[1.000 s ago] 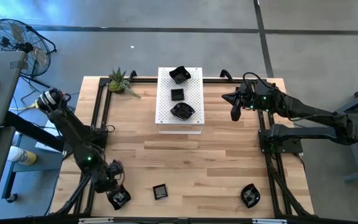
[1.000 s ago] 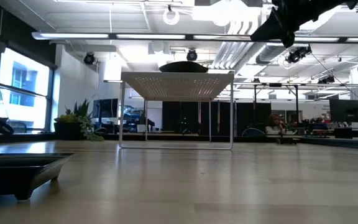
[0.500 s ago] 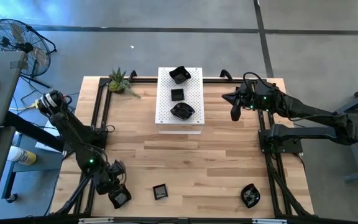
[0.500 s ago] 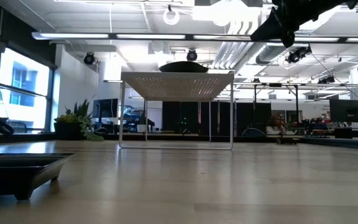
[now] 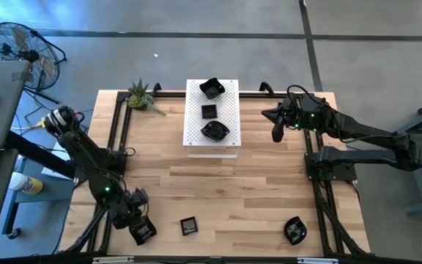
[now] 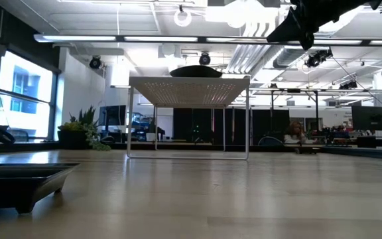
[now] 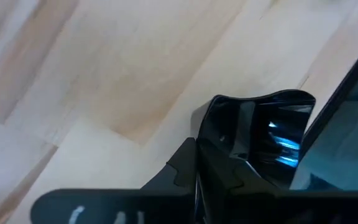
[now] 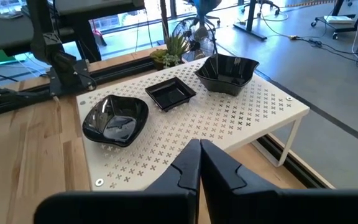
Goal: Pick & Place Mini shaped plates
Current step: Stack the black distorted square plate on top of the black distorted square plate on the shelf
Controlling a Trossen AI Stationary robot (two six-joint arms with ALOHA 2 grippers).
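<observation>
Six glossy black mini shaped plates show. Three sit on the white perforated board (image 5: 212, 139): a petal-like one (image 5: 211, 88) at the far end, a small square one (image 5: 209, 111) and a wavy one (image 5: 215, 130). A square plate (image 5: 188, 226) stands on its feet on the table near the near edge. A rounded one (image 5: 294, 230) lies near the near right. My left gripper (image 5: 141, 229) is at the near left corner, shut on another plate (image 7: 260, 130). My right gripper (image 5: 276, 136) hangs shut above the far right, touching nothing. My left gripper pinches the plate by a corner of its rim (image 7: 213, 134), one finger (image 7: 178, 171) outside the wall and the other on the inner side. It comes from above, slanting down. Whether the plate's base is still on the table, I cannot tell.
A green spiky plant (image 5: 141, 94) stands at the far left corner. Black frame rails (image 5: 119, 128) run along the table's left and right sides. The white board stands on thin legs (image 6: 130, 126). Bare wood lies across the table's middle (image 5: 240, 191).
</observation>
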